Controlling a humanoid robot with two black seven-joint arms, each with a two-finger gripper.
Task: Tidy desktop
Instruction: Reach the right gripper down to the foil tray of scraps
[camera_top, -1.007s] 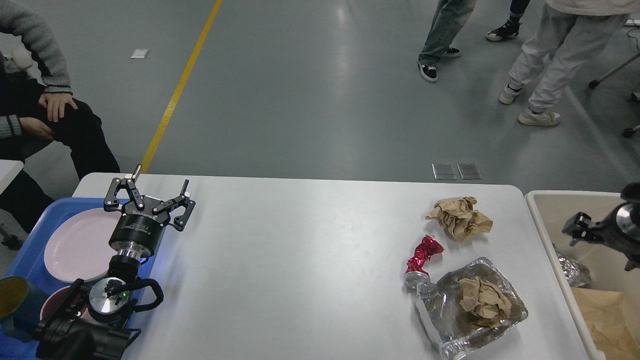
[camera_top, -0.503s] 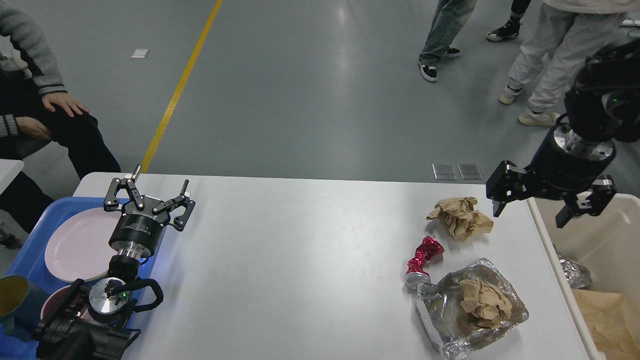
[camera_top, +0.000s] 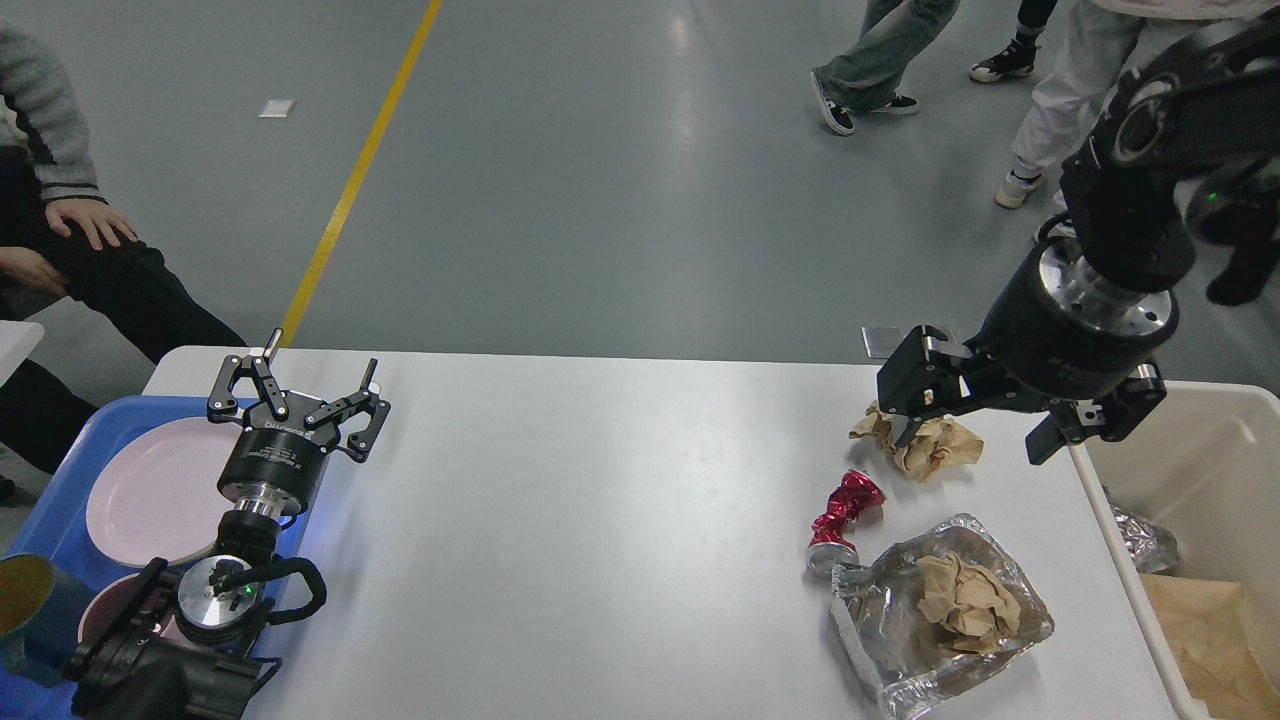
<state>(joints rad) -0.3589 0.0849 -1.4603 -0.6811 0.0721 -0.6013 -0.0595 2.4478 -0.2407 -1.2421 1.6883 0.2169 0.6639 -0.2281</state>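
Tabletop: white, fills the lower middle of the head view, rounded far corners, grey floor beyond.

Right hand: hangs above the tabletop's 2 o'clock area, fingers spread wide, nothing held. One fingertip lies over the far left part of a brown paper wad; contact or a gap above it, cannot tell. The other finger points down near the bin rim.

Left hand: over the tabletop's 9 o'clock edge, pointing away from the camera, fingers wide apart, empty.

Litter, all toward 3 to 5 o'clock on the tabletop:
- paper wad, farthest back.
- crushed red can, at 7 o'clock from the wad, silver end toward the camera.
- foil tray, crumpled, just beside the can's silver end, apparently touching; a second paper ball sits inside it.

Bin: beige, against the tabletop's right edge. Inside: a foil scrap and brown paper.

Blue tray: at the left edge. Holds a pink plate, partly hidden by the left arm. A cup at the lower left corner, yellow inside.

Floor: yellow line running to 12 o'clock. Seated person at far left; standing legs at top right.
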